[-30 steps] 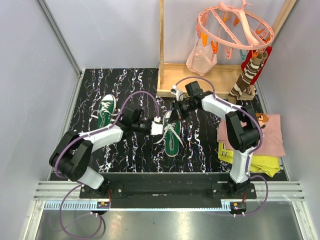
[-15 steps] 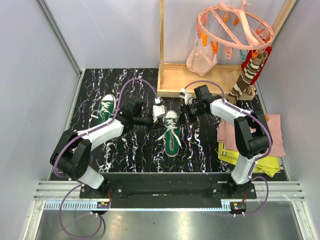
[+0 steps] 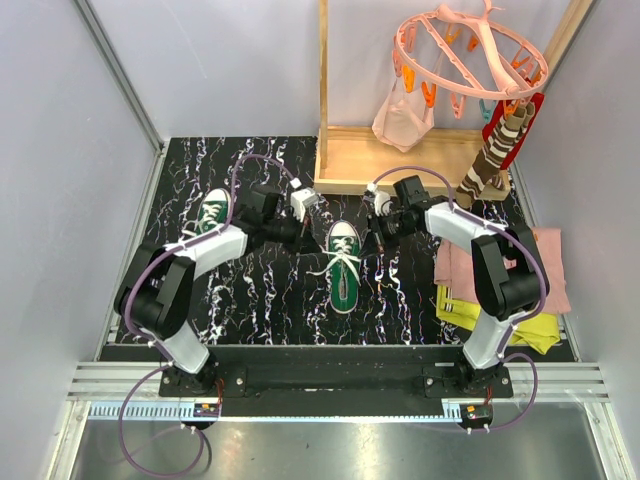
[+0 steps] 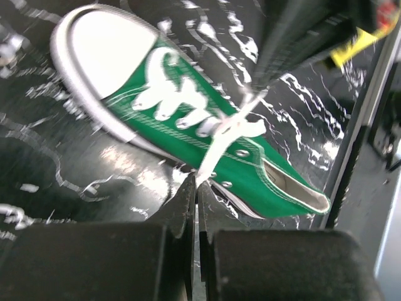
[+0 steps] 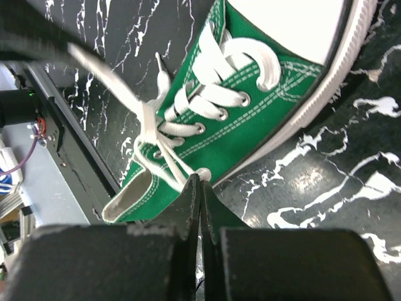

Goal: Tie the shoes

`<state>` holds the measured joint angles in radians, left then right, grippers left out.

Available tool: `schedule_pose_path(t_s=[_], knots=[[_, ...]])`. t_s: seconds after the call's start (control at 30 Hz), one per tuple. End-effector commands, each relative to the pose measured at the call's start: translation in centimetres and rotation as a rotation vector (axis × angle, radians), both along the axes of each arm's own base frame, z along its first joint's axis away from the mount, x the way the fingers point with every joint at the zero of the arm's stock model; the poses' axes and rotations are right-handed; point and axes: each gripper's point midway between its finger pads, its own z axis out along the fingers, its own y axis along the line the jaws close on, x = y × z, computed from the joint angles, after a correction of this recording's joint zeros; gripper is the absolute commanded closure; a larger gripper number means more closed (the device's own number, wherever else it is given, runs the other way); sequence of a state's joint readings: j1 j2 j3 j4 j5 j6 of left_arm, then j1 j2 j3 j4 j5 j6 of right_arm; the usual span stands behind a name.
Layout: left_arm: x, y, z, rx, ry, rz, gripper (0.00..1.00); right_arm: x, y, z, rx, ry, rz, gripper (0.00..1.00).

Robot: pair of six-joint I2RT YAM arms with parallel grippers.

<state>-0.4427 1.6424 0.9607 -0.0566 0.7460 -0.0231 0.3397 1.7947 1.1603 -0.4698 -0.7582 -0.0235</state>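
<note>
Shoe [image 3: 343, 270] lay between 2 grippers: left gripper [image 4: 195, 183], left of it, pinched 1 lace [image 4: 222, 133]; right gripper [image 5: 199, 180], right of it, pinched the other lace [image 5: 172, 164].

Black marble-look tabletop [image 3: 250, 300] with white veins, plain lavender walls [image 3: 60, 150] on three sides, wooden frame [image 3: 323, 90] back right, pink peg hanger [image 3: 470, 50] up inside it.

No readable text, label or number shows.
</note>
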Motion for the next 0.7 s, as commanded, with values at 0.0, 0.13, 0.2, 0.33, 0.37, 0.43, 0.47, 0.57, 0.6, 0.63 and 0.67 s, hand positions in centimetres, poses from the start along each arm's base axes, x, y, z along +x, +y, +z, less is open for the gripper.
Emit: schedule_pose_path(t_s=[0.0,0.13,0.2,0.33,0.37,0.43,0.47,0.57,0.6,0.63,0.67], knots=[[2.4,0.5,1.3,-0.046,0.104,0.124,1.0,0.5,-1.3,1.4,-0.014,-0.09,-0.009,1.0],[2.6,0.7,1.3,-0.042,0.108,0.131,1.0,0.1,-2.2,1.3,-0.025,-0.1,-0.019,1.0],[2.6,0.9,1.0,-0.03,0.115,0.14,1.0,-0.1,-2.5,1.2,-0.03,-0.103,-0.021,1.0],[2.8,1.5,0.2,-0.007,0.135,0.165,1.0,-0.4,-3.2,0.7,-0.053,-0.11,-0.024,1.0],[2.9,1.6,0.1,0.002,0.129,0.167,1.0,-0.4,-3.5,0.6,-0.058,-0.111,-0.027,1.0],[3.0,2.0,-0.2,0.014,0.127,0.173,1.0,-0.6,-3.9,0.3,-0.068,-0.111,-0.028,1.0],[3.1,2.1,-0.3,0.017,0.126,0.178,1.0,-0.6,-4.1,0.3,-0.072,-0.115,-0.03,1.0],[3.5,2.6,-0.3,0.009,0.134,0.205,1.0,-0.7,-4.6,0.2,-0.081,-0.117,-0.031,1.0],[3.8,2.8,-0.2,0.004,0.13,0.209,1.0,-0.7,-4.8,0.2,-0.084,-0.122,-0.03,1.0],[3.8,2.9,-0.3,0.007,0.129,0.213,1.0,-0.7,-4.9,0.1,-0.088,-0.12,-0.031,1.0],[4.0,3.0,-0.1,0.004,0.123,0.214,1.0,-0.7,-5.1,0.0,-0.09,-0.12,-0.034,1.0]])
